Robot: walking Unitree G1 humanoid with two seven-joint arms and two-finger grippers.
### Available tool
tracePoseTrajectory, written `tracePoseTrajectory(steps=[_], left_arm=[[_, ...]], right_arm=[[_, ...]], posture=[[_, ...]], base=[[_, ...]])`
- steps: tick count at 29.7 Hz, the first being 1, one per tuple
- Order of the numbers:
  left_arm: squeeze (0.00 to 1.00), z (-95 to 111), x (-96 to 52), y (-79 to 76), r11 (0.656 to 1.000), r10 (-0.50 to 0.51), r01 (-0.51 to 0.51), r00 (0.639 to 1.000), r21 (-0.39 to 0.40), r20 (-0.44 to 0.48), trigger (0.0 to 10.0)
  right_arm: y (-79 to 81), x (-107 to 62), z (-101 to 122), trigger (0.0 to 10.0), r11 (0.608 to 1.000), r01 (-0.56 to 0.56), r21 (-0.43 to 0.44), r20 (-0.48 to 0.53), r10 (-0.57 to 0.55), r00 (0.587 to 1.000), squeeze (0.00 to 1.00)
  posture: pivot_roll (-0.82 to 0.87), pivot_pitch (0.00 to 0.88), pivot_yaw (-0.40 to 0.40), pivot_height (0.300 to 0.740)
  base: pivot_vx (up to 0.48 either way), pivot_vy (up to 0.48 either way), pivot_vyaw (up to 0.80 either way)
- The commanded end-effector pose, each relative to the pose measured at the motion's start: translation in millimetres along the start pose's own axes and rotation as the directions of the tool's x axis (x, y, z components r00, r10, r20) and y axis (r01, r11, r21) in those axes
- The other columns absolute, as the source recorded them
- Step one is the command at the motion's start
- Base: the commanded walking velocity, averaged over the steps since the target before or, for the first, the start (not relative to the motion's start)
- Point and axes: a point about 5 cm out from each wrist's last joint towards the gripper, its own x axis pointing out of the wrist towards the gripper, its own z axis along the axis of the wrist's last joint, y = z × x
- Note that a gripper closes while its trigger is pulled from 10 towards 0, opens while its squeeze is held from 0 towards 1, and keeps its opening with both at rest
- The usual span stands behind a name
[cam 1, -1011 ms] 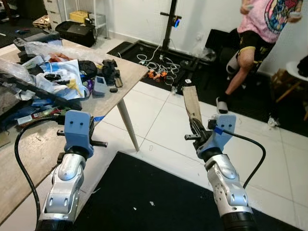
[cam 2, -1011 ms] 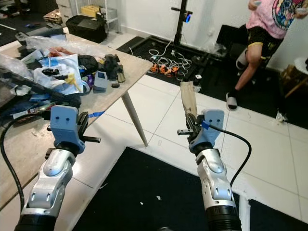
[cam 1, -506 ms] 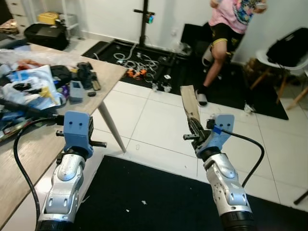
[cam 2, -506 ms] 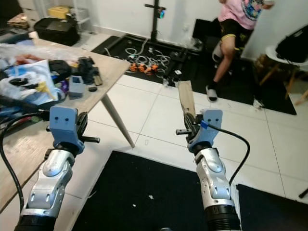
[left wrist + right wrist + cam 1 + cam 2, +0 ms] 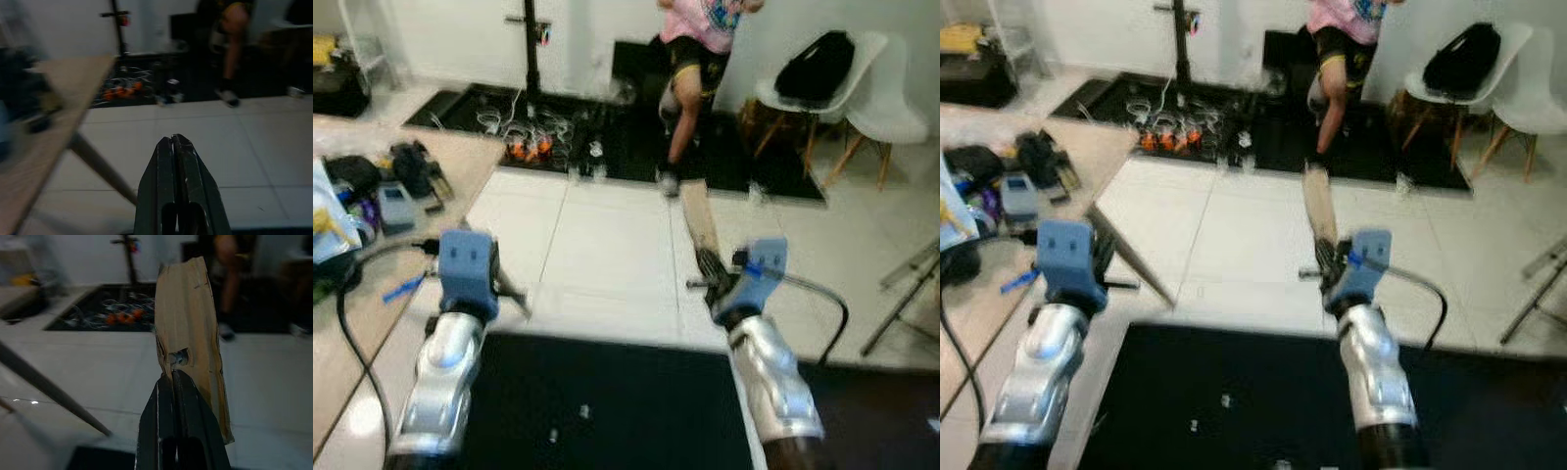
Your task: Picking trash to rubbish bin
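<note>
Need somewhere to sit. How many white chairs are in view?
2: one chair holding a black bag, another just right of it. More may be hidden.

The cardboard strip is tan-brown, pinched between black fingers of the right gripper, whose mount is blue on a silver arm. Beyond it the floor tiles are white, the mat black, the chairs white, the person's shirt pink.
</note>
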Motion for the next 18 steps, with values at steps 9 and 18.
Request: tracePoseTrajectory(steps=[9, 18], left_arm=[[0.00, -8.5, -4.3, -4.7, 1.000, -0.023, 0.023, 0.999, -0.007, -0.030, 10.0], [0.00, -11.5, -2.6, -7.4, 0.999, -0.019, 0.017, 0.999, -0.030, -0.043, 10.0]], right_arm=[[-2.8, -5.0, -6.8, 10.0, 1.000, 0.009, -0.008, -0.015, -0.009, 1.000, 0.00], [-5.0, -5.2, -8.4, 10.0, 1.000, 0.008, -0.012, -0.018, -0.009, 1.000, 0.00]], posture=[[0.04, 0.086, -0.039, 0.740], [0.03, 0.082, -0.039, 0.740]], base=[[0.000, 0.000, -0.62], [0.000, 0.000, -0.62]])
